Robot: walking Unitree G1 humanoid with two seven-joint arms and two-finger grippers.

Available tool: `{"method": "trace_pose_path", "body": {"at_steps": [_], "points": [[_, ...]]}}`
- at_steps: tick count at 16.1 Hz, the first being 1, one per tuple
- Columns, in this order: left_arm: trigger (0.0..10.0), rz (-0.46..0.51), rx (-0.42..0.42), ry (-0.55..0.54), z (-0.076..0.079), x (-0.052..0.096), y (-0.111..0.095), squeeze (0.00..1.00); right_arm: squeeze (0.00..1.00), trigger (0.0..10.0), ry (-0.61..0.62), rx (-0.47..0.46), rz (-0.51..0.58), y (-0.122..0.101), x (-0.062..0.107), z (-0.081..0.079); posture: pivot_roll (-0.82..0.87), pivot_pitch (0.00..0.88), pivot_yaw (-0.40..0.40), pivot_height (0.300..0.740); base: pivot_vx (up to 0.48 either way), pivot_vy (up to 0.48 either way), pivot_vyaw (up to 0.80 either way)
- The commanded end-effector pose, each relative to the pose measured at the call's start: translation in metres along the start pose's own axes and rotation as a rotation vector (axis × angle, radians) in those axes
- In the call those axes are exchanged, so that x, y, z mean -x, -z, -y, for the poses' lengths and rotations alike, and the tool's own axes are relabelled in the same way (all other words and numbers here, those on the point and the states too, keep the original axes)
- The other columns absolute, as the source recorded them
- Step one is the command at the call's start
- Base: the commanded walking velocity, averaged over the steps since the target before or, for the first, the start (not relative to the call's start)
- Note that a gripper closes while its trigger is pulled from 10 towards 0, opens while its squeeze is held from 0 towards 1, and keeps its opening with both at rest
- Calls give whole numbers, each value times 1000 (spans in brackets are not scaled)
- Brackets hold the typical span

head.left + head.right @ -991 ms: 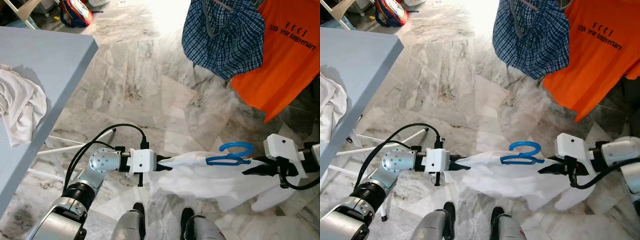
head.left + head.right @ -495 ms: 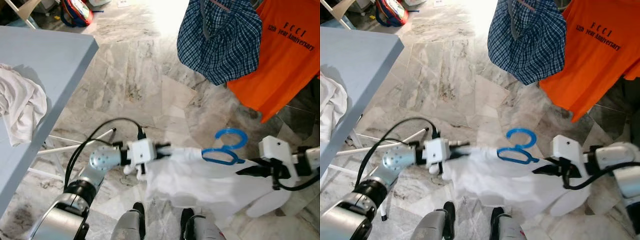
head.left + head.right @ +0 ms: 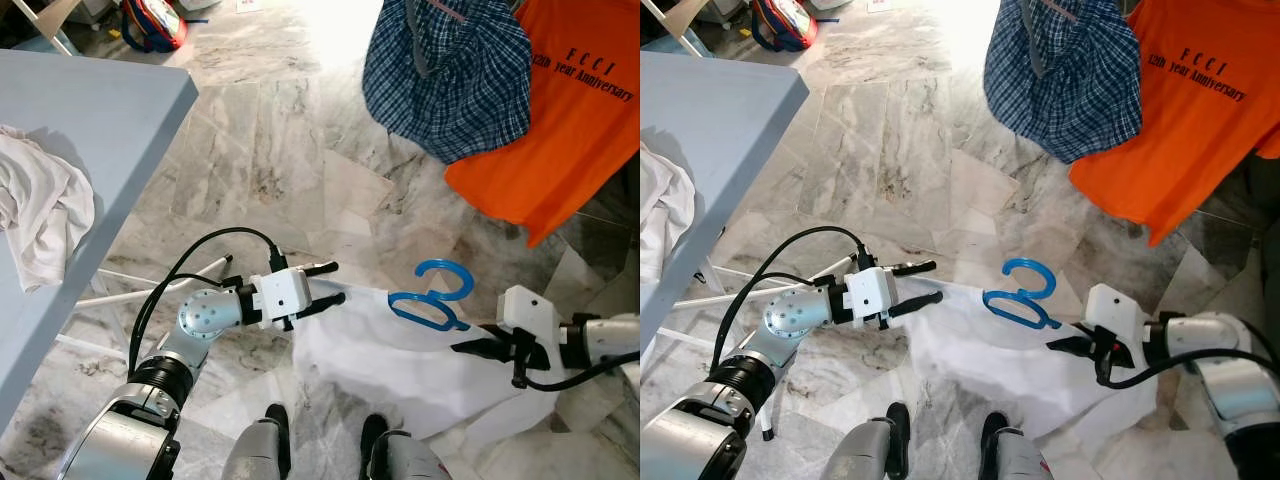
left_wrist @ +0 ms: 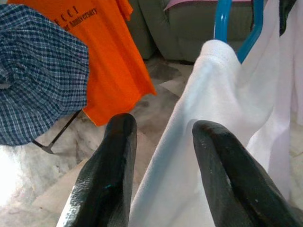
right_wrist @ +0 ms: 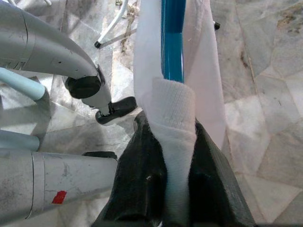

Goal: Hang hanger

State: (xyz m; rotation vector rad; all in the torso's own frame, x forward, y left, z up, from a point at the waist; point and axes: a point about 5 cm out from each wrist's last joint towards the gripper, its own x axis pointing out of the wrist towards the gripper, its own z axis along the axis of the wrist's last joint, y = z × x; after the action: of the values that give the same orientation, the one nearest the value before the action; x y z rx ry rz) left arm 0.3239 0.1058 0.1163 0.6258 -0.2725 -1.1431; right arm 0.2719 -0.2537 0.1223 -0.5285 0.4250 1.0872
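A blue plastic hanger (image 3: 432, 297) carries a white shirt (image 3: 390, 355), which droops low over the marble floor in front of me. My right gripper (image 3: 470, 348) is shut on the shirt's right shoulder over the hanger arm; the right wrist view has the folded cloth (image 5: 173, 109) pinched between the fingers, with the blue bar (image 5: 173, 42) running away from them. My left gripper (image 3: 325, 283) is open at the shirt's left shoulder. The cloth edge (image 4: 208, 142) lies in front of its spread fingers (image 4: 106, 179), and nothing is held.
A blue plaid shirt (image 3: 450, 70) and an orange T-shirt (image 3: 570, 110) hang at the back right. A grey table (image 3: 90, 110) with a crumpled white cloth (image 3: 35, 215) stands on my left, its white leg bars (image 3: 150, 290) below. A red bag (image 3: 150, 25) lies far back.
My left gripper has opened and let go of the shirt's left shoulder. The hanger and shirt have shifted left, carried by the right gripper alone.
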Motion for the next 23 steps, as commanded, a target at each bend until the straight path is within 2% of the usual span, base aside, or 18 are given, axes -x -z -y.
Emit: {"method": "trace_pose_path", "body": {"at_steps": [1, 4, 7, 12, 14, 16, 23], "points": [[10000, -21, -11, 14, 2, 3, 3, 1000, 0, 0, 9, 14, 23, -3, 0, -1, -9, 237, 60, 740, 0, 0, 0], [10000, -32, -89, -60, -9, 2, -1, 1000, 0, 0, 24, 7, 25, -1, -3, -3, -13, 238, 68, 740, 0, 0, 0], [10000, -33, -126, -123, -18, 3, -4, 1000, 0, 0, 71, 7, 15, 2, -8, -5, -19, 242, 71, 740, 0, 0, 0], [10000, -44, -168, -182, -25, 4, -5, 1000, 0, 0, 239, -8, 9, 4, -22, 0, -25, 246, 69, 740, 0, 0, 0], [10000, -113, -200, -302, -36, 6, -1, 1000, 0, 0, 370, -59, 35, 3, -31, 6, -28, 245, 70, 740, 0, 0, 0], [10000, -143, -180, -363, -39, 7, 3, 1000, 0, 0, 416, -82, 47, 2, -35, 8, -29, 244, 71, 740, 0, 0, 0], [10000, -143, -180, -363, -39, 7, 3, 1000, 0, 0, 416, -82, 47, 2, -35, 8, -29, 244, 71, 740, 0, 0, 0]]}}
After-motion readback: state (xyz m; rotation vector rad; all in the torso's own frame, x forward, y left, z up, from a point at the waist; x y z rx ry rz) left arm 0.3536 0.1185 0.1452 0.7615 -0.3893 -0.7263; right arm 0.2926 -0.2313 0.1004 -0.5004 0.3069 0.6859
